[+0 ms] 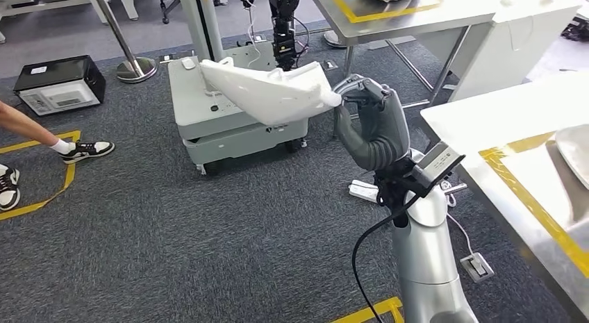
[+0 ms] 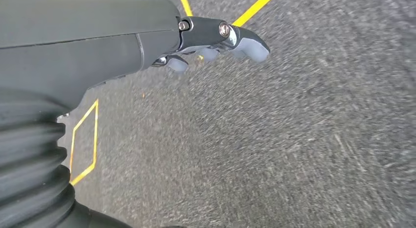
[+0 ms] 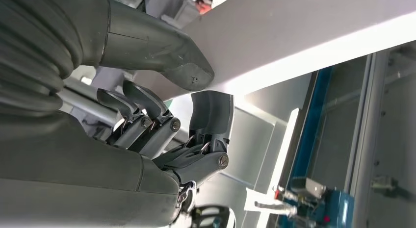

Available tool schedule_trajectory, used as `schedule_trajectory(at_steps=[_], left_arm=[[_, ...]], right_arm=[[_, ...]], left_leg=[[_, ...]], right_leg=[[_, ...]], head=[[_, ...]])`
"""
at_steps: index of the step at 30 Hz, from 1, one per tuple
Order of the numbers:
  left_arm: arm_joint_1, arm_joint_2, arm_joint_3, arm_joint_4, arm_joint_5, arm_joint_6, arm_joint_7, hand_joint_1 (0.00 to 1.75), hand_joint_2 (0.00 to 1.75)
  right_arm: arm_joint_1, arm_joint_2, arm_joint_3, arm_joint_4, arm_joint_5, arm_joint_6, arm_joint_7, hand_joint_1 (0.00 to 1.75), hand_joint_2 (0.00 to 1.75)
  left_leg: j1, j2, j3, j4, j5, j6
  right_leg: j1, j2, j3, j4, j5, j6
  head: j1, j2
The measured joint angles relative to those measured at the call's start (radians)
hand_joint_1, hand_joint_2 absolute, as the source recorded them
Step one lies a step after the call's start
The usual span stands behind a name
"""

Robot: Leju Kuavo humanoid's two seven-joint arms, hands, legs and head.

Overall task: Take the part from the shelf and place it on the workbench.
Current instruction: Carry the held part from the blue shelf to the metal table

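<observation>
Right hand [image 1: 371, 125] gripped white part [image 1: 267, 92] by one end, raised over grey carpet (no readable labels). Workbench [image 1: 486, 121] cut off at right. Left hand [image 2: 216, 39] blurred; grasp unclear.

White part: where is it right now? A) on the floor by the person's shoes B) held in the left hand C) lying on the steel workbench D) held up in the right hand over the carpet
D: in the head view the right hand grips one end of the white part, which hangs in the air above the grey carpet, short of the workbench.
</observation>
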Motion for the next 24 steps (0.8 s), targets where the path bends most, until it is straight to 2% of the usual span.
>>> schedule_trajectory(at_steps=[1,3,4,6,7,8,9,10,11,12,14,15,16,18,19,20,21,22,23,24], left_arm=[[-0.001,0.0,0.0,0.0,0.0,0.0,0.001,0.0,1.75],[-0.005,-0.001,0.0,0.0,-0.001,0.0,0.005,0.0,1.75],[-0.007,-0.002,0.0,0.0,-0.001,0.0,0.007,0.0,1.75],[-0.008,-0.004,0.0,0.0,0.0,-0.001,0.01,0.0,1.75],[-0.007,-0.005,0.0,0.001,0.0,-0.001,0.012,0.0,1.75],[-0.005,-0.005,0.0,0.001,0.0,-0.001,0.013,0.0,1.75],[-0.003,-0.004,0.0,0.001,0.0,-0.001,0.014,0.0,1.75],[-0.001,-0.004,0.0,0.002,0.0,-0.002,0.014,0.0,1.75],[0.0,-0.004,0.0,0.002,-0.001,-0.004,0.013,0.0,1.75],[0.001,-0.004,0.0,0.002,-0.002,-0.006,0.013,0.0,1.75],[0.001,-0.002,0.0,0.002,-0.005,-0.009,0.012,0.0,1.75],[0.001,-0.002,-0.001,0.002,-0.006,-0.01,0.012,0.0,1.75],[0.0,-0.002,-0.001,0.002,-0.006,-0.01,0.012,0.0,1.75],[-0.002,-0.002,-0.001,0.002,-0.006,-0.01,0.012,0.0,1.75],[-0.003,-0.002,-0.001,0.002,-0.006,-0.01,0.012,0.0,1.75],[-0.004,-0.003,-0.001,0.002,-0.006,-0.01,0.012,0.0,1.75],[-0.004,-0.004,-0.001,0.002,-0.006,-0.01,0.012,0.0,1.75],[-0.004,-0.004,-0.001,0.001,-0.006,-0.01,0.012,0.0,1.75],[-0.003,-0.004,-0.001,0.001,-0.006,-0.011,0.012,0.0,1.75],[-0.002,-0.003,-0.001,0.001,-0.006,-0.012,0.013,0.0,1.75]], right_arm=[[-0.008,0.0,0.0,0.002,-0.002,0.0,0.003,1.75,1.75],[-0.02,0.001,-0.001,0.006,-0.004,-0.001,0.008,1.75,1.75],[-0.024,0.001,-0.001,0.008,-0.005,-0.001,0.008,1.75,1.75],[-0.032,0.001,-0.001,0.013,-0.01,-0.002,0.009,1.75,1.75],[-0.036,0.002,0.0,0.018,-0.013,-0.002,0.009,1.75,1.75],[-0.038,0.002,0.0,0.023,-0.016,-0.003,0.01,1.75,1.75],[-0.038,0.002,0.0,0.027,-0.017,-0.003,0.011,1.75,1.75],[-0.038,0.002,0.001,0.031,-0.017,-0.004,0.011,1.75,1.75],[-0.038,0.002,0.001,0.033,-0.017,-0.006,0.01,1.75,1.75],[-0.038,0.002,0.001,0.034,-0.017,-0.008,0.01,1.75,1.75],[-0.037,0.002,0.0,0.033,-0.017,-0.016,0.01,1.75,1.75],[-0.037,0.002,0.0,0.033,-0.018,-0.019,0.01,1.75,1.75],[-0.035,0.001,0.0,0.032,-0.018,-0.022,0.01,1.75,1.75],[-0.028,-0.002,0.0,0.033,-0.019,-0.023,0.009,1.75,1.75],[-0.024,-0.004,-0.001,0.033,-0.02,-0.023,0.008,1.75,1.75],[-0.022,-0.006,-0.001,0.033,-0.02,-0.023,0.007,1.75,1.75],[-0.021,-0.008,-0.001,0.033,-0.02,-0.023,0.007,1.75,1.75],[-0.021,-0.009,-0.001,0.033,-0.021,-0.023,0.007,1.75,1.75],[-0.02,-0.009,-0.001,0.033,-0.022,-0.023,0.007,1.75,1.75],[-0.02,-0.009,-0.001,0.033,-0.022,-0.023,0.009,1.75,1.75]], left_leg=[[-0.001,0.008,0.002,0.002,-0.003,-0.007],[0.002,0.023,0.008,0.001,-0.006,-0.019],[0.004,0.014,0.007,0.007,-0.014,-0.024],[0.009,-0.036,-0.019,0.072,-0.059,-0.032],[0.009,-0.065,-0.046,0.136,-0.094,-0.033],[0.01,-0.082,-0.079,0.206,-0.125,-0.034],[0.009,-0.09,-0.106,0.263,-0.143,-0.033],[0.009,-0.093,-0.121,0.289,-0.143,-0.031],[0.009,-0.096,-0.115,0.272,-0.121,-0.027],[0.009,-0.103,-0.092,0.217,-0.084,-0.024],[0.011,-0.146,-0.031,0.077,-0.022,-0.017],[0.011,-0.162,-0.011,0.033,-0.008,-0.015],[0.01,-0.172,-0.001,0.013,-0.005,-0.014],[0.008,-0.152,0.001,0.009,-0.002,-0.006],[0.008,-0.14,0.002,0.005,0.002,0.0],[0.009,-0.127,0.002,0.001,0.006,0.008],[0.01,-0.113,0.002,-0.004,0.01,0.015],[0.008,-0.099,0.002,-0.005,0.011,0.019],[0.006,-0.085,0.0,-0.005,0.011,0.023],[0.004,-0.07,-0.001,-0.004,0.011,0.024]], right_leg=[[0.003,0.0,0.001,-0.007,-0.001,-0.008],[0.004,0.023,0.0,-0.009,0.004,-0.024],[0.003,0.033,0.0,-0.012,0.007,-0.03],[-0.001,0.052,0.001,-0.017,0.014,-0.041],[-0.001,0.062,-0.001,-0.017,0.015,-0.044],[0.0,0.073,-0.002,-0.017,0.016,-0.045],[0.002,0.086,-0.003,-0.017,0.016,-0.046],[0.003,0.099,-0.003,-0.016,0.016,-0.046],[0.003,0.112,-0.003,-0.015,0.017,-0.046],[0.003,0.125,-0.003,-0.014,0.017,-0.045],[0.002,0.15,-0.005,-0.011,0.018,-0.04],[0.002,0.161,-0.008,-0.01,0.02,-0.034],[0.001,0.172,-0.012,-0.011,0.023,-0.027],[-0.001,0.194,-0.018,-0.017,0.032,-0.011],[-0.001,0.189,-0.021,-0.015,0.03,-0.006],[0.001,0.17,-0.03,0.0,0.019,-0.002],[0.004,0.141,-0.047,0.036,-0.004,0.0],[0.006,0.107,-0.072,0.095,-0.037,0.001],[0.007,0.085,-0.103,0.166,-0.072,0.003],[0.007,0.074,-0.13,0.229,-0.097,0.004]], head=[[0.0,0.0],[-0.001,0.0],[-0.002,0.0],[-0.004,0.0],[-0.006,0.0],[-0.007,0.0],[-0.007,0.0],[-0.007,0.0],[-0.007,0.0],[-0.007,0.0],[-0.007,0.0],[-0.007,0.0],[-0.006,0.0],[-0.006,0.0],[-0.006,0.0],[-0.004,0.0],[-0.002,0.0],[-0.001,0.0],[0.001,0.0],[0.001,0.0]])
